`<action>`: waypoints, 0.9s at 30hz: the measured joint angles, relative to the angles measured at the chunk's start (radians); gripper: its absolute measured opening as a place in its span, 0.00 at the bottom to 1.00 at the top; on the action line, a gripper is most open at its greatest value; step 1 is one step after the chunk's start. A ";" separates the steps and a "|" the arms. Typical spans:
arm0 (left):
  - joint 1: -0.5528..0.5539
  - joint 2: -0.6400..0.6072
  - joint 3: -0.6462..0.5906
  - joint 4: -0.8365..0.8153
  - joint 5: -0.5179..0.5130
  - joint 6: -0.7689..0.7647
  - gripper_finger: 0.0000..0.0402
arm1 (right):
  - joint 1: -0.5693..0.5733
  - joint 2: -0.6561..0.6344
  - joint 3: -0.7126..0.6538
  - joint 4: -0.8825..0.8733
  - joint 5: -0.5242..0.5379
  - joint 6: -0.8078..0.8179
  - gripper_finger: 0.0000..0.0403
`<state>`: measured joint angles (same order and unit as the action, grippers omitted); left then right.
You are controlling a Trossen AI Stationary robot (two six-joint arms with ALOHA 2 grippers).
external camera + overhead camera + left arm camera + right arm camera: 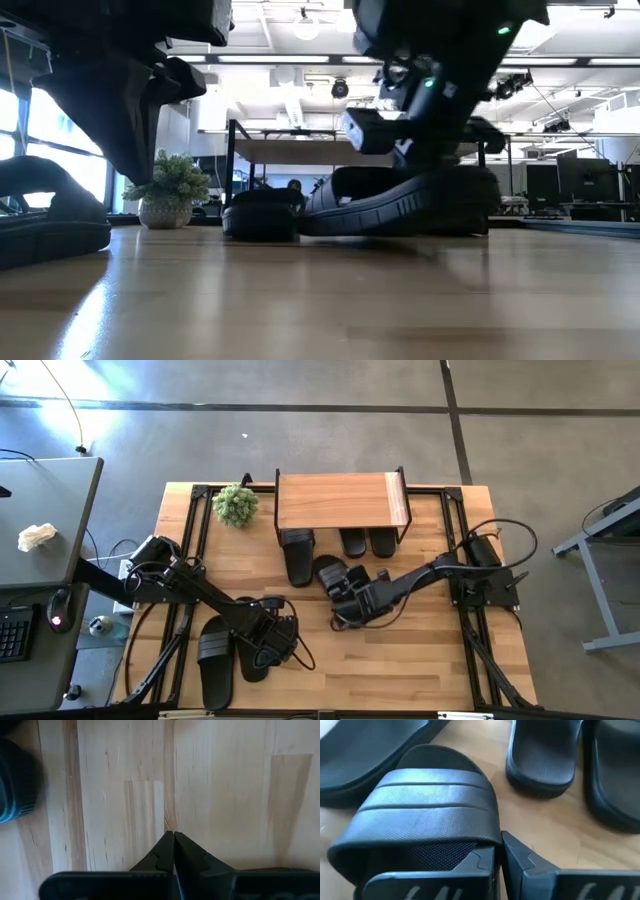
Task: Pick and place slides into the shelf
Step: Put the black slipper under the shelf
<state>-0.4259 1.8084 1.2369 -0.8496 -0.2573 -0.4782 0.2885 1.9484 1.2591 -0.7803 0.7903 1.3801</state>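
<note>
Right pincer [345,600] sits low over the middle of the wooden desk [420,660], in front of the shelf [340,500], with its two fingers [515,855] pressed together. In the right wrist view the fingertips meet at the edge of a ribbed strap on one black slide [425,810]; they pinch the strap edge. This slide hangs from the right pincer just above the desk near the shelf's front edge, and in the low view its sole [400,205] is tilted and raised a little off the wood beneath the arm.

Left pincer [275,640] hovers over bare desk near the front left, its fingers [172,852] closed tip to tip and holding nothing. Two slides lie close to it: one long slide [215,660] points toward the front edge, and another [252,655] lies partly hidden under the left arm.

Three more slides sit at the shelf. One [297,555] pokes out from under the left part of the plank, well forward of the rest. A pair [368,543] shows only its heel ends beneath the plank's front edge, side by side and nearly touching.

The shelf stands at the back of the desk, its light plank top bare. A small potted plant [236,506] sits just beside the shelf's left end. In the low view the plant [167,190] appears to the left of the shelf's black legs [231,160].
</note>
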 joint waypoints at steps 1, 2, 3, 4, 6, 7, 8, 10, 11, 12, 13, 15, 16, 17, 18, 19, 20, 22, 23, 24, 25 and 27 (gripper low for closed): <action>0.000 0.000 0.000 -0.002 0.000 0.000 0.00 | -0.012 0.000 0.000 -0.004 0.001 -0.001 0.00; 0.000 0.000 0.000 -0.002 0.000 0.000 0.00 | -0.024 0.000 0.000 -0.009 0.001 -0.001 0.00; 0.000 0.000 0.000 -0.005 0.000 0.000 0.00 | -0.034 0.000 0.000 -0.010 0.002 -0.004 0.00; 0.000 0.000 0.000 -0.008 0.000 0.000 0.00 | -0.043 0.000 0.000 -0.010 0.002 -0.012 0.00; 0.000 0.000 0.000 -0.009 0.000 0.000 0.00 | -0.062 0.000 0.000 -0.006 0.009 -0.020 0.00; 0.000 0.000 0.000 -0.009 0.000 0.000 0.00 | -0.071 -0.001 0.000 -0.006 0.018 -0.020 0.00; 0.000 0.000 0.000 -0.009 0.000 0.000 0.00 | -0.081 -0.001 0.000 -0.004 0.022 -0.020 0.00; 0.000 0.000 0.000 -0.009 0.000 0.001 0.00 | -0.105 -0.001 0.000 0.008 0.023 -0.021 0.00; 0.000 0.000 0.000 -0.008 0.000 0.001 0.00 | -0.115 -0.001 0.000 0.017 0.025 -0.021 0.00; 0.000 0.000 0.000 -0.008 0.000 0.001 0.00 | -0.125 -0.001 0.000 0.027 0.026 -0.026 0.00; 0.000 0.000 0.000 -0.008 0.000 0.001 0.00 | -0.133 -0.001 0.000 0.038 0.027 -0.036 0.00; 0.000 0.000 0.000 -0.008 -0.005 0.001 0.01 | -0.149 -0.002 0.000 0.070 0.029 -0.068 0.00; 0.000 0.000 0.000 -0.008 -0.008 0.001 0.01 | -0.158 -0.002 0.000 0.086 0.029 -0.081 0.00; 0.000 0.000 0.000 -0.008 -0.008 0.001 0.01 | -0.167 -0.002 0.000 0.094 0.029 -0.091 0.00; 0.000 0.000 0.000 -0.008 -0.008 0.001 0.00 | -0.175 -0.002 0.000 0.098 0.029 -0.091 0.00; 0.000 0.000 0.000 -0.008 -0.008 0.001 0.00 | -0.184 -0.002 0.000 0.097 0.030 -0.089 0.00; 0.000 0.000 0.000 -0.008 -0.009 0.001 0.00 | -0.191 -0.002 0.000 0.097 0.031 -0.082 0.00; 0.000 0.000 0.000 -0.007 -0.009 0.001 0.00 | -0.205 -0.002 0.000 0.097 0.031 -0.077 0.00; 0.000 0.000 0.000 -0.007 -0.009 0.001 0.00 | -0.211 -0.002 0.000 0.097 0.030 -0.076 0.00; 0.000 0.000 0.000 -0.007 -0.009 0.001 0.00 | -0.218 -0.002 0.000 0.098 0.028 -0.076 0.00; 0.000 0.000 0.000 -0.007 -0.009 0.001 0.00 | -0.223 -0.002 0.000 0.097 0.026 -0.076 0.00; 0.000 0.000 0.000 -0.006 -0.009 0.001 0.00 | -0.229 -0.002 0.000 0.097 0.022 -0.074 0.00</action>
<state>-0.4259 1.8084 1.2369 -0.8558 -0.2661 -0.4770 0.0591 1.9469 1.2591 -0.6838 0.8122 1.3063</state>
